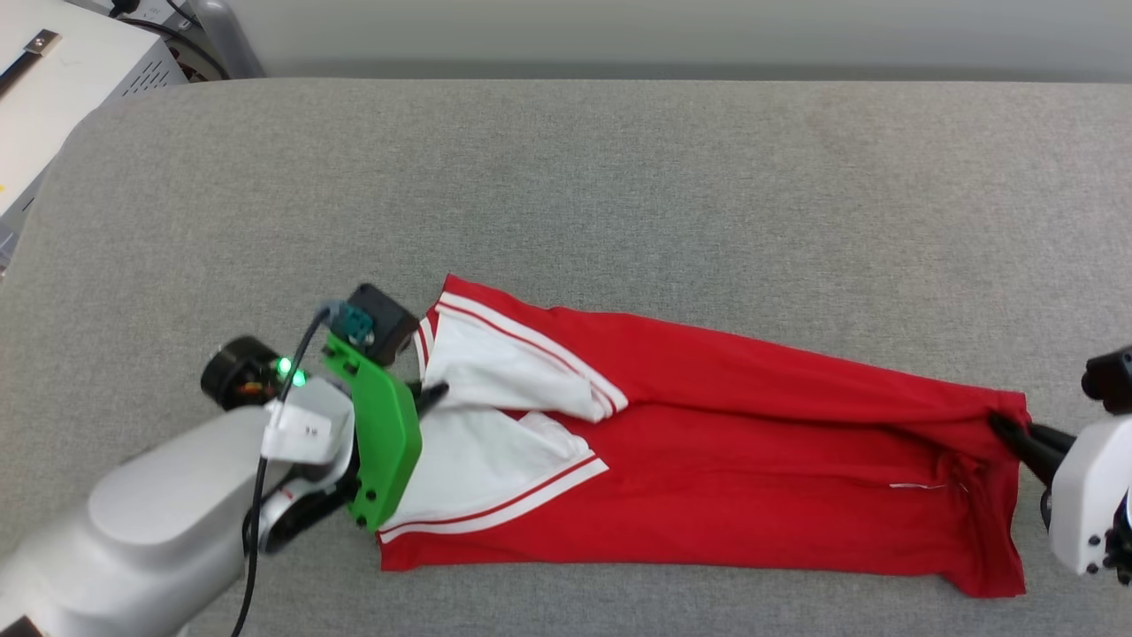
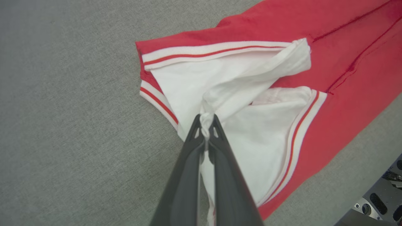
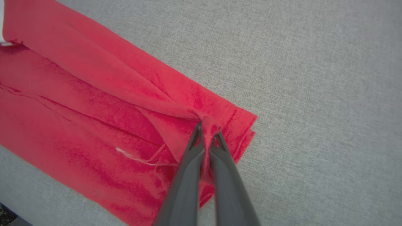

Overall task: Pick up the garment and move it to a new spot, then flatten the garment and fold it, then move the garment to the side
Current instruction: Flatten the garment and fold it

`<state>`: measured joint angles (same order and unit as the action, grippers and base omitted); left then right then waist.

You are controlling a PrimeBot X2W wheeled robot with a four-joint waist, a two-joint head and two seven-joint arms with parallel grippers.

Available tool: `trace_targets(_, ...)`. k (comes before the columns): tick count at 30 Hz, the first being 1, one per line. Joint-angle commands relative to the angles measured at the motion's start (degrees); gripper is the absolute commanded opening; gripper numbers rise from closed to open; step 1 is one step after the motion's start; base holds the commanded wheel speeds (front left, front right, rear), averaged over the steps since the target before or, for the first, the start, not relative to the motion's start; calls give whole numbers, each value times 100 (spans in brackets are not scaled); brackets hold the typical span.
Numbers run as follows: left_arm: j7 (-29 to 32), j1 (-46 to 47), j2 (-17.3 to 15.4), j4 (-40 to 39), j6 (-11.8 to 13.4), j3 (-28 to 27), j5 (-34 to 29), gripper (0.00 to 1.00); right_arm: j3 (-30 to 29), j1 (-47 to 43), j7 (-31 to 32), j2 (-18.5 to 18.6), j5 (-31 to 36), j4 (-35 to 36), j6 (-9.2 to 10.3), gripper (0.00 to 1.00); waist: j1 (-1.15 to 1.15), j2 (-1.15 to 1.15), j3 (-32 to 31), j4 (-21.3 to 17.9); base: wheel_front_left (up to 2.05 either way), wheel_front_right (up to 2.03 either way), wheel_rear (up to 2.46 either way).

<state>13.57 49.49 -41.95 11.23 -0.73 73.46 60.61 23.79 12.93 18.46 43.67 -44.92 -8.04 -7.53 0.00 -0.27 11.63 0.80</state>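
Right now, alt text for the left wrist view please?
The left gripper is shut on a bunched pinch of white sleeve on a red shirt. The shirt lies on a grey cloth surface, with red-and-white striped trim along the sleeve edges.

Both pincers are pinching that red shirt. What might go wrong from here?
1. The left pincer pinches just a thin twist of white sleeve; it might slip out when pulled.
2. The right pincer grips a bunched bit of hem, so the shirt may fold crooked.
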Motion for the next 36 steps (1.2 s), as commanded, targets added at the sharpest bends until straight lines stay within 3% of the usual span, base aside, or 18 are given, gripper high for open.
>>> trace_targets(1,-65,-209,-49,-39,49,-11,91,0,-51,-158,-2,-34,32,47,4,0,0,27,8,-8,0,0,0)
trace_targets(10,-282,-870,-161,-209,269,-11,230,0,-360,-839,79,-244,43,177,4,0,0,27,99,30,0,0,0)
trace_targets(17,-404,-1106,-27,38,306,-11,249,0,-338,-1005,226,-503,81,-3,4,0,0,27,148,27,0,0,0)
trace_targets(18,-480,-1122,2,87,325,-22,225,19,-351,-991,218,-529,96,-38,4,4,0,27,128,25,0,0,0)
trace_targets(19,-600,-1135,25,128,362,-54,194,94,-373,-978,214,-558,73,-42,4,82,0,27,97,18,0,0,0)
trace_targets(20,-715,-1149,40,151,402,-91,170,100,-411,-969,190,-569,60,-28,4,100,0,27,71,14,0,0,0)
trace_targets(26,-1562,-1288,-38,55,903,-345,-115,100,-748,-1082,245,-449,-298,460,4,100,0,27,-140,0,0,0,0)
trace_targets(31,-2388,-1447,-116,-128,1556,-670,-343,100,-1445,-1236,386,-276,-746,1035,4,100,0,27,-211,22,0,0,0)
trace_targets(36,-2773,-1590,-49,-268,2054,-1012,-570,100,-2147,-1390,738,-243,-1227,1106,4,100,0,27,-188,88,0,0,0)
